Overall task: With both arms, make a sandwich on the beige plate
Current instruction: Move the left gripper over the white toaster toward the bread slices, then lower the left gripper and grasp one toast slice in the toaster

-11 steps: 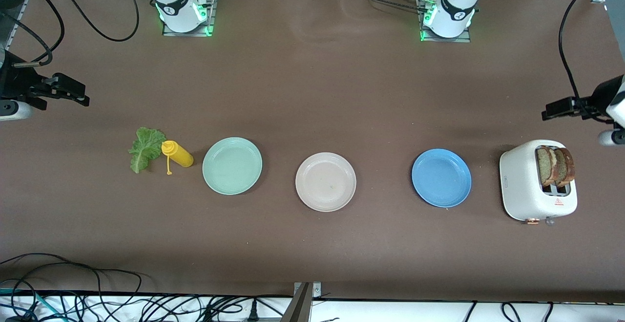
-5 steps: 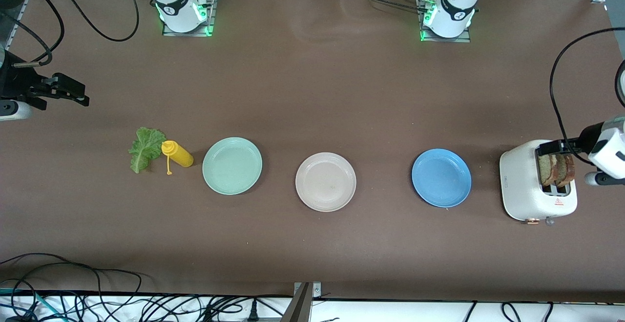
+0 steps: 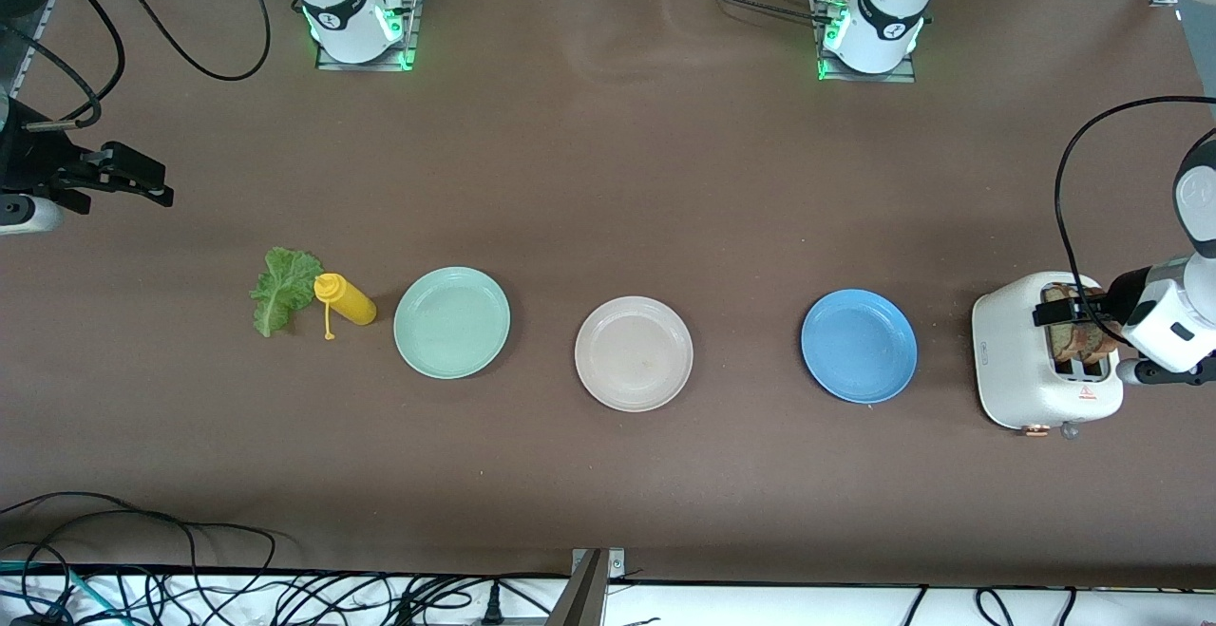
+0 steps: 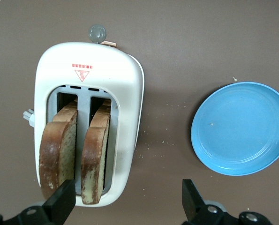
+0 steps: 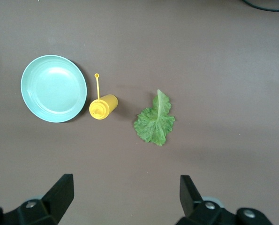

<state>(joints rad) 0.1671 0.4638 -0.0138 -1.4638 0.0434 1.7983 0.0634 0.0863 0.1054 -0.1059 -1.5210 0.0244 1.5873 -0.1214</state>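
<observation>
The beige plate lies bare at the table's middle. Two brown-crusted bread slices stand in a white toaster at the left arm's end. My left gripper hangs open over the toaster. In the left wrist view the slices stick up from the slots, and my left gripper has one finger beside them and the other over the table. The lettuce leaf lies flat at the right arm's end. My right gripper waits open and empty, above the table near it.
A yellow squeeze bottle stands near the lettuce. A mint-green plate sits between it and the beige plate. A blue plate lies between the beige plate and the toaster. Cables run along the table's near edge.
My left arm has swung in from the table's end and come down over the toaster and its bread. The right arm has not moved.
</observation>
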